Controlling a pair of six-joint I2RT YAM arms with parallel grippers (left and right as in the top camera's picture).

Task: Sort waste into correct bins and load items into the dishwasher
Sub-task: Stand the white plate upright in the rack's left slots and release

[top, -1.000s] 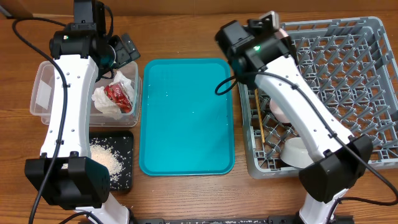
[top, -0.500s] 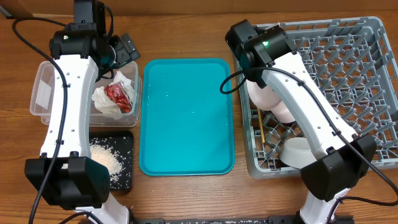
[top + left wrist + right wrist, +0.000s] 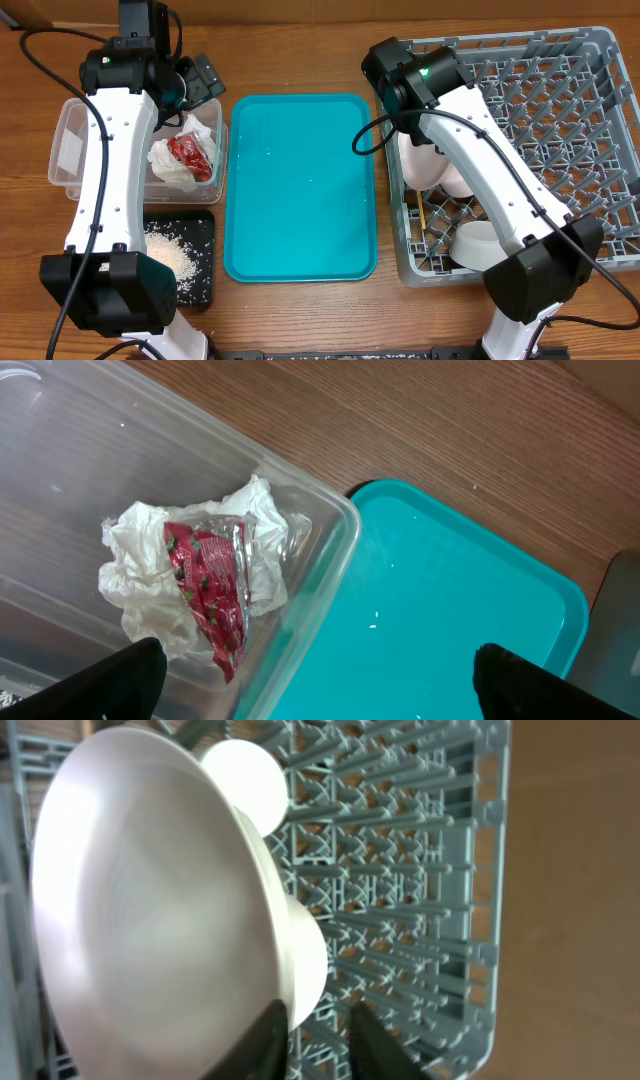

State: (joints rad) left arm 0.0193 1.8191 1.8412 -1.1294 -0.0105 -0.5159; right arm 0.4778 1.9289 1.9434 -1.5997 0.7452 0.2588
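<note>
One wooden table (image 3: 300,320): left pincer (image 3: 325,675) spread, right pincer (image 3: 318,1042) astride plate (image 3: 150,920) rim, grip unclear.

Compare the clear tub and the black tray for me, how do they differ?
The tub is clear; the black tray is opaque. The tub is deeper, the black tray shallow. The tub holds a napkin and red wrapper; the black tray holds crumbs. Both are rectangular and sit left of the teal tray.
</note>
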